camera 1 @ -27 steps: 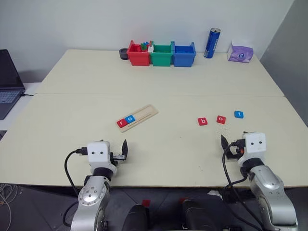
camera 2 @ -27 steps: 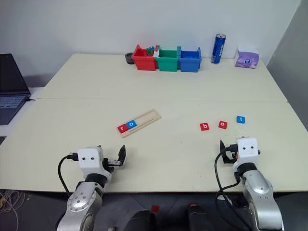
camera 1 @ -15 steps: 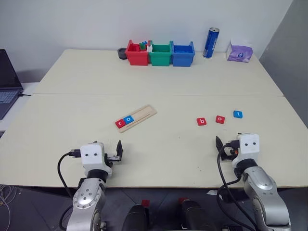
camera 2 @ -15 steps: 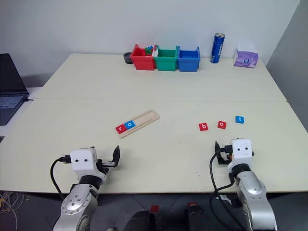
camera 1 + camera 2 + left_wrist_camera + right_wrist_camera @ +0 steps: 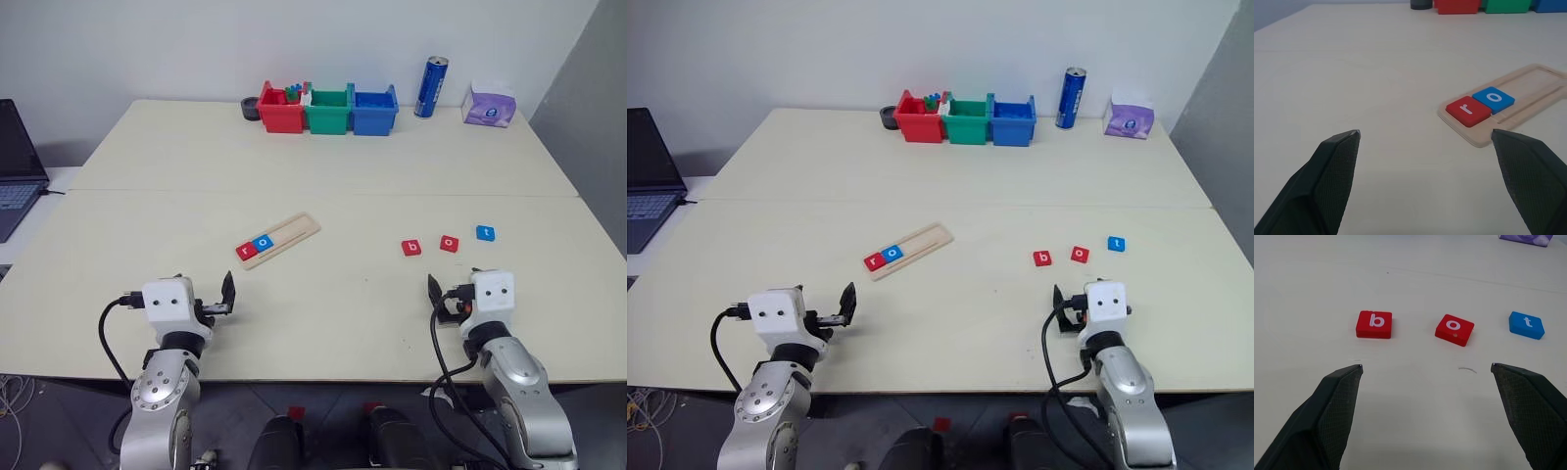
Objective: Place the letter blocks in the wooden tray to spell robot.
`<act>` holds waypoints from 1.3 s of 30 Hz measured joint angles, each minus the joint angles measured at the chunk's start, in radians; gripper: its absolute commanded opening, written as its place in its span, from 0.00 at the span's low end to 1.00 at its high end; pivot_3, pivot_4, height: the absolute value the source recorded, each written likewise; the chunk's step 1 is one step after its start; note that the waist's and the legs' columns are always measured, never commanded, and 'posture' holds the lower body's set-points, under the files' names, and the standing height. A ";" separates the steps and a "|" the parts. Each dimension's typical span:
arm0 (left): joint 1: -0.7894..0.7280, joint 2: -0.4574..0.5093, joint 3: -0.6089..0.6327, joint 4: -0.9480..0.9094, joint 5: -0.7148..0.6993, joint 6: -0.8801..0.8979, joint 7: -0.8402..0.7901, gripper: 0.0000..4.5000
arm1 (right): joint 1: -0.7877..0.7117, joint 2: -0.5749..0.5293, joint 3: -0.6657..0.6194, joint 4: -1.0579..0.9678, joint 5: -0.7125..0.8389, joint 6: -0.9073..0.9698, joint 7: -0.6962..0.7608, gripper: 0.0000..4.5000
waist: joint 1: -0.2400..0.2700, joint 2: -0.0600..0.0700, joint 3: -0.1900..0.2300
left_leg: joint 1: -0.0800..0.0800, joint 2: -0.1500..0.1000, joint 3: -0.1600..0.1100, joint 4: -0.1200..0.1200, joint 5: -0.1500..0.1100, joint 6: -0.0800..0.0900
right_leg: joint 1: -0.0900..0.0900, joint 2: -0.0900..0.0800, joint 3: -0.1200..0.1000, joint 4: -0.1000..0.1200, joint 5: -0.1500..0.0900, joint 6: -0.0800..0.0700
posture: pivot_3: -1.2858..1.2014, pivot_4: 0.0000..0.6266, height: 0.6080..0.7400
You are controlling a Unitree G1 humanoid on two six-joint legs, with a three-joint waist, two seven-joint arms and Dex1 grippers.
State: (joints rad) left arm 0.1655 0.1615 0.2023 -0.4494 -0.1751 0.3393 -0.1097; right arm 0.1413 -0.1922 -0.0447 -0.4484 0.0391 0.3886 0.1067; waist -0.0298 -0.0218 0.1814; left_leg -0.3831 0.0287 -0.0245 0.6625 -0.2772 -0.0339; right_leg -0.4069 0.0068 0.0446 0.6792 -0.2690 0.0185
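Note:
The wooden tray (image 5: 291, 235) lies slanted at mid-table. A red "r" block (image 5: 1467, 110) and a blue "o" block (image 5: 1493, 97) sit side by side at its near-left end, and the rest of its groove is bare. On the right, three loose blocks lie in a row: red "b" (image 5: 1374, 324), red "o" (image 5: 1454, 330) and blue "t" (image 5: 1526, 325). My left gripper (image 5: 1425, 132) hovers open near the table's front edge, short of the tray. My right gripper (image 5: 1426, 366) is open too, short of the three loose blocks. Neither holds anything.
Red (image 5: 281, 110), green (image 5: 328, 110) and blue (image 5: 374, 110) bins line the far edge, with a dark round object (image 5: 252, 109) beside the red one. To their right stand a blue can (image 5: 432, 86) and a purple tissue pack (image 5: 488, 105). A laptop (image 5: 18, 162) sits off the table's left.
Both grippers have drifted a little to the left along the near edge, still open. The tray and all blocks lie where they were.

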 measured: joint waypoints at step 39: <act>-0.849 0.433 -0.183 1.259 0.001 -0.416 -1.005 1.00 | -0.526 -0.309 0.141 0.012 0.558 0.341 0.673 0.99 | 0.002 -0.002 0.001 | -0.008 0.000 -0.001 0.001 0.000 0.000 | -0.006 0.001 -0.007 0.001 0.003 -0.005 | 0.52 0.24 1.00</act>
State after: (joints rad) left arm -0.6830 0.5945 0.0196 0.8092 -0.1744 -0.0770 -1.1146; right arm -0.3842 -0.5013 0.0963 -0.4369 0.5969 0.7299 0.7797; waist -0.0278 -0.0240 0.1827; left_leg -0.3910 0.0282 -0.0260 0.6634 -0.2776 -0.0336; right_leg -0.4133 0.0076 0.0379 0.6801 -0.2660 0.0135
